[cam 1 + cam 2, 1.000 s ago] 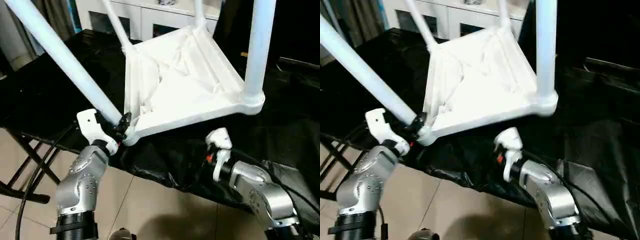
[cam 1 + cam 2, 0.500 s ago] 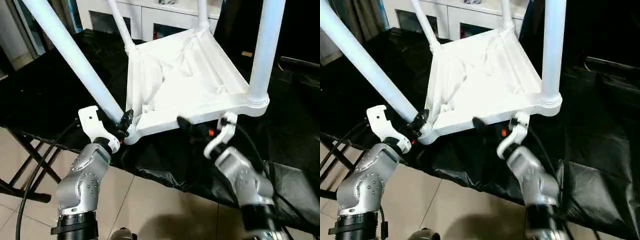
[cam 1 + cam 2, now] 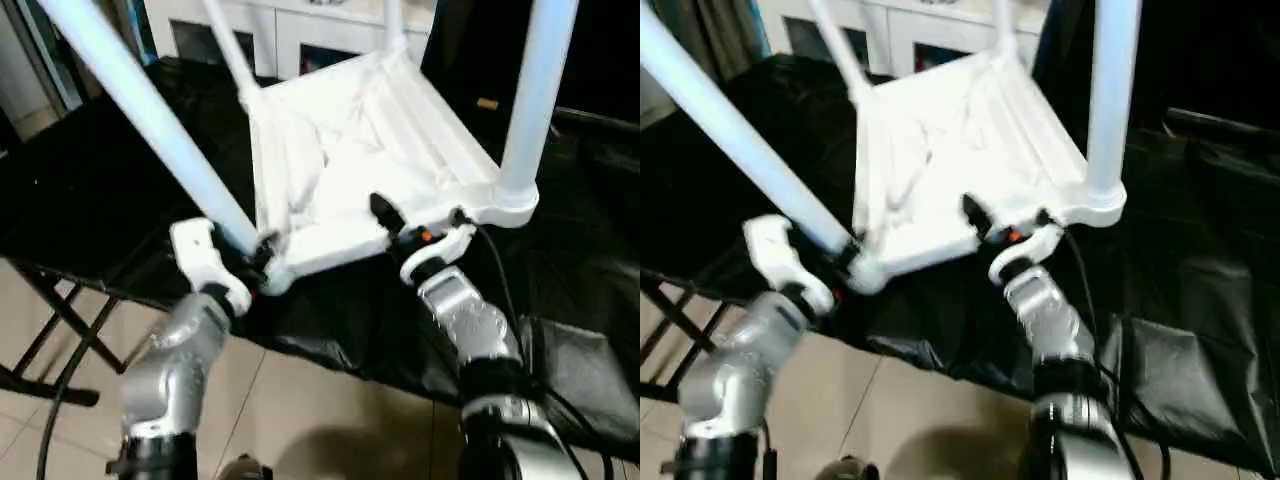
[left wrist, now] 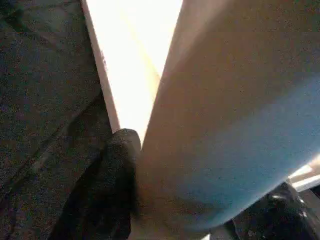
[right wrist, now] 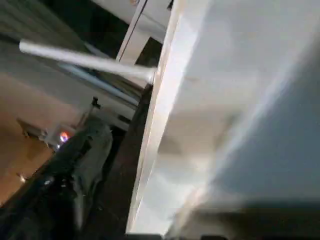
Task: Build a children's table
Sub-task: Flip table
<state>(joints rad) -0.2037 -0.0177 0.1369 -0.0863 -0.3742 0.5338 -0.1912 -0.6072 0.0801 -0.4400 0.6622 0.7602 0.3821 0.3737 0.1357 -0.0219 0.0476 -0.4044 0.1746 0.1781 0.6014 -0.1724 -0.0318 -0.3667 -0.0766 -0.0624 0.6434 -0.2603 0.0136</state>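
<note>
The children's table stands upside down on the black cover, its ribbed white tabletop (image 3: pixel 350 150) facing up. Several white legs rise from its corners. My left gripper (image 3: pixel 258 255) is shut on the near-left leg (image 3: pixel 150 120) just above its corner socket. In the left wrist view that leg (image 4: pixel 225 125) lies against a black finger (image 4: pixel 107 190). My right gripper (image 3: pixel 415 222) stands open at the tabletop's near rim, left of the near-right leg (image 3: pixel 535 100). One black finger (image 3: pixel 383 212) lies over the rim. The right wrist view shows the white rim (image 5: pixel 165 125) close beside a finger (image 5: pixel 75 175).
The black-covered work table (image 3: pixel 90 170) carries everything, and its front edge runs just under both grippers. A white cabinet (image 3: pixel 300 30) stands behind. Black folding stand legs (image 3: pixel 50 330) and tiled floor (image 3: pixel 300 400) show below the edge. The cover lies crumpled at the right (image 3: pixel 580 350).
My right gripper has risen from below the table's edge and reached forward to the tabletop's near rim. The left gripper has kept its hold on the leg.
</note>
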